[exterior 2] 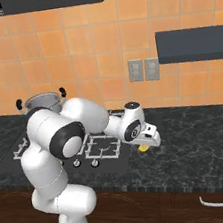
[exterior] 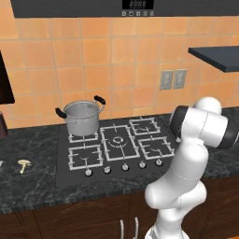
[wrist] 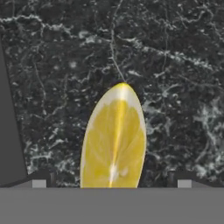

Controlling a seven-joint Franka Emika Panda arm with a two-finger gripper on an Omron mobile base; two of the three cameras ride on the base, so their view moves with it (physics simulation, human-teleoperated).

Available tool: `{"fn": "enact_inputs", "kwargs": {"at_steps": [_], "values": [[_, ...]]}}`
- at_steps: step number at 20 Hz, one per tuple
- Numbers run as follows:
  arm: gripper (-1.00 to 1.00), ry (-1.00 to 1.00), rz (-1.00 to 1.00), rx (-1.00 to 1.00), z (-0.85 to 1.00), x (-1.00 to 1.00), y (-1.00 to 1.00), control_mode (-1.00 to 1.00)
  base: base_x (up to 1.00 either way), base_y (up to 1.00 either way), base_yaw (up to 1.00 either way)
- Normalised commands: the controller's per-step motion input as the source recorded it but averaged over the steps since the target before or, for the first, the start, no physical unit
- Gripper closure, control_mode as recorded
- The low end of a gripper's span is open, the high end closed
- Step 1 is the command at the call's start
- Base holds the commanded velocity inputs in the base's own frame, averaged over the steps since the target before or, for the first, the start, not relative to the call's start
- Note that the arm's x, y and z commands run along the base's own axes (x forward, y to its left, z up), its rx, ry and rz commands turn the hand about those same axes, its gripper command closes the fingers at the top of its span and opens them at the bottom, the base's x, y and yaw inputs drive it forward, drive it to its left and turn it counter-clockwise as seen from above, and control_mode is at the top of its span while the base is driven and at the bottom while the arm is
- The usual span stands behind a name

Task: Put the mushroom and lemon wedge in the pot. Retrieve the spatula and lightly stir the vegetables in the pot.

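Arm shell: the glossy white, rounded-segment robot arm [exterior: 184, 186] is showing smooth, bulbous plastic-looking links with soft highlights.
Joints: dark charcoal bands are ringing the big joints, one wrapping the round shoulder-like link [exterior 2: 67, 139] and another capping the upper link in the left base view.
Wrist: a small white cylindrical wrist joint [exterior 2: 132, 125] is carrying a black round cap on top and a dark circular disc on its side.
Hand: a white, boxy hand block [exterior 2: 150, 137] is ending the arm.
Finger tips: two small dark finger tips [wrist: 38, 180] with pale grey pads are rising at the hand view's lower edge.

Marble counter [exterior: 28, 186]: cooktop [exterior: 116, 144], mushroom [exterior: 24, 164], lemon wedge [wrist: 114, 140]
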Motion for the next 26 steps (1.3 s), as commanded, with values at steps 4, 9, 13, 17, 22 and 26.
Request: {"fn": "enact_inputs", "kwargs": {"at_steps": [4, 9, 13, 17, 22, 26], "values": [[-1.0, 0.0, 0.0, 0.0, -0.31, 0.1, 0.0, -1.0, 0.0, 0.0, 0.0], [1.0, 0.0, 0.0, 0.0, -0.51, 0.03, 0.06, -1.0, 0.0, 0.0, 0.0], [1.0, 0.0, 0.0, 0.0, -0.56, 0.01, 0.12, -1.0, 0.0, 0.0, 0.0], [1.0, 0.0, 0.0, 0.0, -0.48, -0.03, 0.26, -1.0, 0.0, 0.0, 0.0], [1.0, 0.0, 0.0, 0.0, 0.0, -0.17, 0.25, -1.0, 0.0, 0.0, 0.0], [1.0, 0.0, 0.0, 0.0, 0.26, -0.46, 0.18, -1.0, 0.0, 0.0, 0.0]]}}
